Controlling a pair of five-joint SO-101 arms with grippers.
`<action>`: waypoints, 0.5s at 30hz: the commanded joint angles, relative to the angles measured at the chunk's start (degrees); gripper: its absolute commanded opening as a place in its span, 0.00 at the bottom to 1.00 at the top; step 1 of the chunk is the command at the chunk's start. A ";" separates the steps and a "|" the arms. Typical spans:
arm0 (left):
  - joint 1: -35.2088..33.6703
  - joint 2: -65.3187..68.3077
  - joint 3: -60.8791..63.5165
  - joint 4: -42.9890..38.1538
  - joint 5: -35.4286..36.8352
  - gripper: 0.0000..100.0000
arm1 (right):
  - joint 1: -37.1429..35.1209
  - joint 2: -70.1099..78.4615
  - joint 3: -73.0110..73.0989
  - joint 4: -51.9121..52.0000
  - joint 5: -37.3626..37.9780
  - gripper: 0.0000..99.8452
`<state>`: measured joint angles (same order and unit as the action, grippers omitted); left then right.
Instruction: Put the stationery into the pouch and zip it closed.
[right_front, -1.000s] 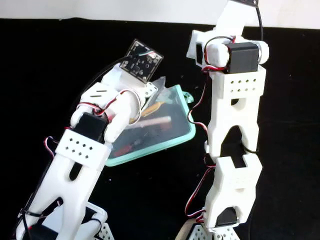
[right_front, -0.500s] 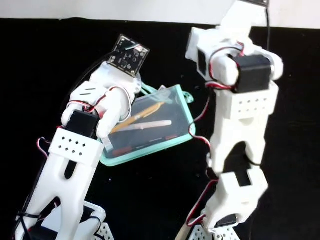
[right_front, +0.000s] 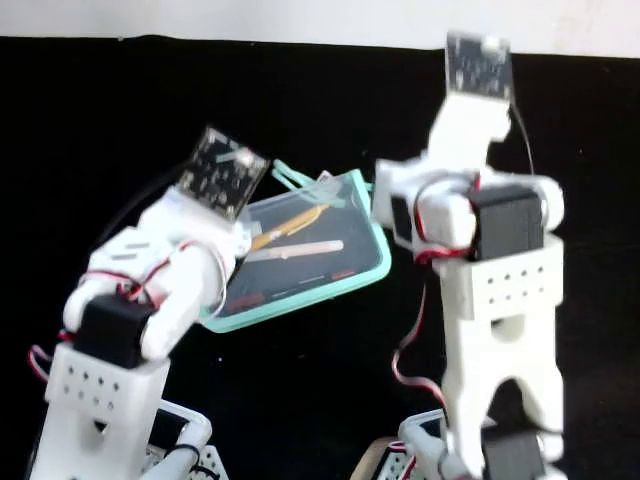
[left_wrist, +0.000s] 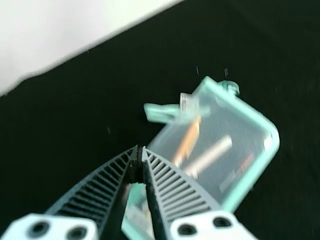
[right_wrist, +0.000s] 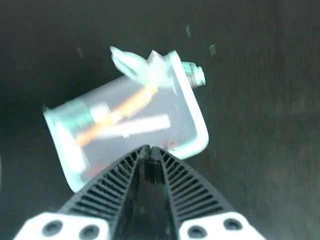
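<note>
One clear pouch (right_front: 330, 275) with a teal border lies flat on the black table (right_front: 300, 400), between two white robot arms. Several pieces of stationery show through its wall, among them an orange pencil (right_front: 290, 222), a white pen (right_front: 300, 248) just beside it, and a dark item with red marks (right_front: 265, 295) nearer the pouch's long edge. One teal strap (right_front: 290, 178) sticks out from the pouch's far end, and a small teal ring (left_wrist: 230, 86) sits at the corner next to it. Whether the zip is done up cannot be told.

The left gripper (left_wrist: 138, 150) has its two ribbed black fingers pressed together with nothing between them; in its wrist view the tips point at the pouch's near end, and contact cannot be judged. The right gripper (right_wrist: 149, 148) is likewise pinched flat on itself and empty, with its tips over the pouch's long edge.

From above, the left arm (right_front: 150, 300) covers one end of the pouch with its wrist and black camera board (right_front: 222, 175). The right arm (right_front: 500, 270) stands just beside the opposite corner, its black motor block (right_front: 510, 220) facing the camera. Red, black and white wires (right_front: 405, 340) hang along both arms. A pale strip of wall (right_front: 200, 15) runs behind the table.
</note>
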<state>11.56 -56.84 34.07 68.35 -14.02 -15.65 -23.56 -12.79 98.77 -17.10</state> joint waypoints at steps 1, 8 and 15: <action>-0.75 -8.66 8.48 0.62 0.53 0.01 | -0.40 -10.68 15.96 -5.23 0.62 0.01; -0.75 -33.01 25.54 1.23 1.67 0.01 | -0.48 -32.22 43.74 -20.35 0.88 0.01; -6.99 -48.04 31.87 3.96 6.33 0.01 | -0.13 -48.75 60.18 -29.23 0.97 0.01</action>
<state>8.48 -101.58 65.45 72.04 -8.40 -15.74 -66.90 43.74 73.01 -17.01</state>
